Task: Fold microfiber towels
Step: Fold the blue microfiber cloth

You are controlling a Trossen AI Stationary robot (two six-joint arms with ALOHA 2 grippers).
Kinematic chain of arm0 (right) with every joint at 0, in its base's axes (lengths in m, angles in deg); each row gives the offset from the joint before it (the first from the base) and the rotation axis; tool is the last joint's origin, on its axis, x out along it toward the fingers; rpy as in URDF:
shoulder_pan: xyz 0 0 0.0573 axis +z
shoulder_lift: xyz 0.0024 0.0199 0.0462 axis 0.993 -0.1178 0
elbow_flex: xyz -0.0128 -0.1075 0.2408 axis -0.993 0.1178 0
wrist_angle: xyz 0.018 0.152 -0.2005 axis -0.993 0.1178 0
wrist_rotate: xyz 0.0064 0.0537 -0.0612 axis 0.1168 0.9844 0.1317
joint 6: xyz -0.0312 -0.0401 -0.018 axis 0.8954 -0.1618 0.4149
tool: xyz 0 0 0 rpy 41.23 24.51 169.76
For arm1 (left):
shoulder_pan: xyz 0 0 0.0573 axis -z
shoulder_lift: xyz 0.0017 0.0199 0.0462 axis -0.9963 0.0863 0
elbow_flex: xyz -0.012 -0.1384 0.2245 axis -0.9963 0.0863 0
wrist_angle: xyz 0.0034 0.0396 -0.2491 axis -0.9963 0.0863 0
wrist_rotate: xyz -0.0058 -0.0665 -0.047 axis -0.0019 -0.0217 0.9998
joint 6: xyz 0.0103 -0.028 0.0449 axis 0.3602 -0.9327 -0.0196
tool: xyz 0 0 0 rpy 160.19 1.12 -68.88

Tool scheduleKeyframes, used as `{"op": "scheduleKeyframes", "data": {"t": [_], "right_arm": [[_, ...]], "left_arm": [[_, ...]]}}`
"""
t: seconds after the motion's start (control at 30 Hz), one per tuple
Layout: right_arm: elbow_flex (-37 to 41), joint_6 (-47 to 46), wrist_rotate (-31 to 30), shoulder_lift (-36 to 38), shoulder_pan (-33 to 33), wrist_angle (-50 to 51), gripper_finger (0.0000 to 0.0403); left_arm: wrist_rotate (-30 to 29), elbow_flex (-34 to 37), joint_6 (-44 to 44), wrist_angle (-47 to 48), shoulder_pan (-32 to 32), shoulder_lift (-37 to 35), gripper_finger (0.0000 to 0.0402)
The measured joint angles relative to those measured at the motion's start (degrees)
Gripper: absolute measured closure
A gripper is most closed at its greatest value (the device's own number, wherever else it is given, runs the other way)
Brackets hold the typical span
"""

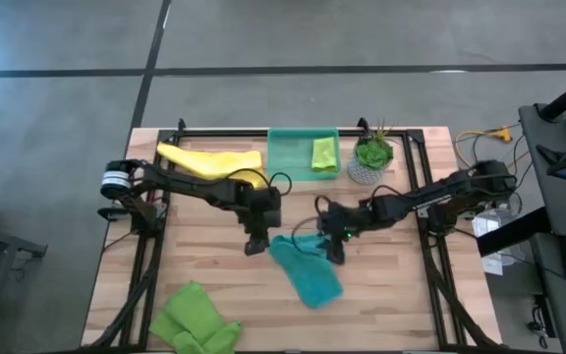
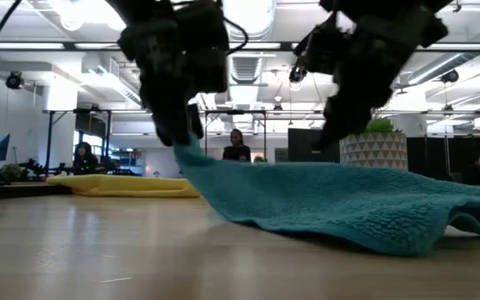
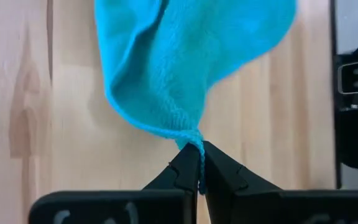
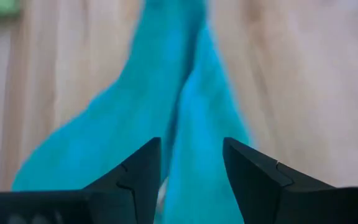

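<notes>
High view shows the teal towel (image 1: 307, 271) at table centre — left gripper (image 1: 254, 243) pinches 1 corner, right gripper (image 1: 336, 251) stands parted over another; next it should clamp, then both lift to fold

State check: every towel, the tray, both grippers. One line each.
teal towel: mid-table, one corner lifted, rest lying rumpled
yellow towel: at far edge, lying folded over, untouched
green towel: near left corner, crumpled, unfolded
second green towel: folded, inside the tray
tray: holds only that one towel
left gripper: shut on the teal towel's corner
right gripper: fingers apart, astride a ridge of the teal towel, no grip
</notes>
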State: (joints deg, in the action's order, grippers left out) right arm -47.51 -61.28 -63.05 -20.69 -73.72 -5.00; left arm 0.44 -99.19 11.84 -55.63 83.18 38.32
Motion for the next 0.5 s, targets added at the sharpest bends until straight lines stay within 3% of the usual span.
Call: {"op": "scheduleKeyframes", "data": {"t": [0.23, 0.5], "right_arm": [[3.19, 5.2, -1.09, -0.45, 5.49, 1.11, 0.0219], [6.21, 7.85, -5.26, -0.39, 8.14, 2.01, 0.0209]], "left_arm": [[-0.27, 4.87, -1.39, -3.72, 0.0, 1.74, 0.0401], [-0.29, 5.43, -1.64, -4.73, 0.0, 1.76, 0.0401]]}}
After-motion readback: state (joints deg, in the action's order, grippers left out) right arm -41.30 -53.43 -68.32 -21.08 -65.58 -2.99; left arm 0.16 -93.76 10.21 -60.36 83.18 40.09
